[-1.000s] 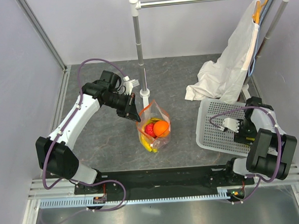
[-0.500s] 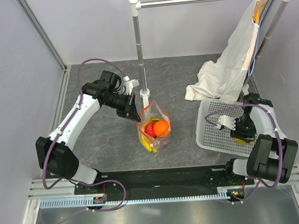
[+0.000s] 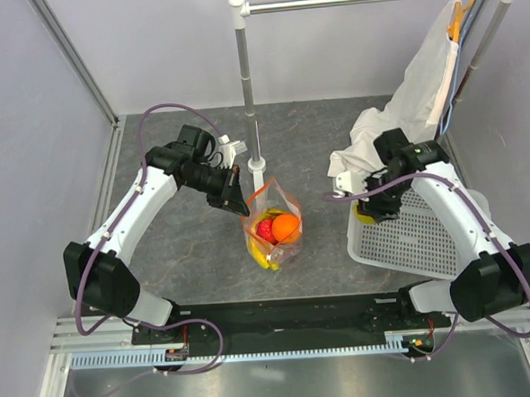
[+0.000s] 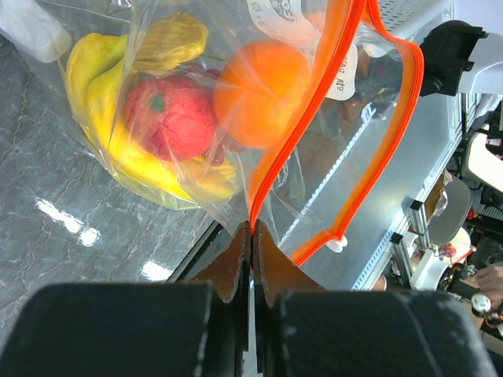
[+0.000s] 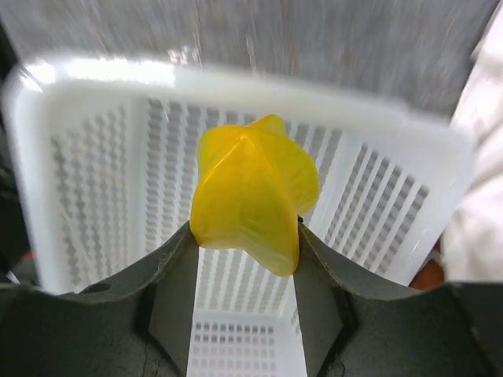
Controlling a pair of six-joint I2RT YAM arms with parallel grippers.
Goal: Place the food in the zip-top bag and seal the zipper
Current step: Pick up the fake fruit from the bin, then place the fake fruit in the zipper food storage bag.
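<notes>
The clear zip-top bag (image 3: pixel 272 227) hangs mid-table from my left gripper (image 3: pixel 236 193), which is shut on the orange zipper (image 4: pixel 314 133) at the mouth's edge (image 4: pixel 251 229). The mouth gapes open, and the white slider (image 4: pixel 338 244) sits at the strip's far end. Inside are a yellow banana (image 4: pixel 102 118), a small red fruit (image 4: pixel 173 118), a round orange (image 4: pixel 263 94) and a pale yellow piece (image 4: pixel 169 43). The grapes are mostly hidden. My right gripper (image 3: pixel 367 212) is shut on a yellow ridged fruit (image 5: pixel 250 192), held above the basket's left edge, right of the bag.
The white mesh basket (image 3: pixel 421 247) lies at the right and also shows in the right wrist view (image 5: pixel 31 157). A white cloth bag (image 3: pixel 405 131) hangs from the rack's hanger behind it. The rack's pole (image 3: pixel 249 91) stands just behind the zip-top bag.
My right arm has risen from the basket's right side and swung left to the basket's far left edge, carrying the yellow fruit. My left arm and the bag have not moved.
</notes>
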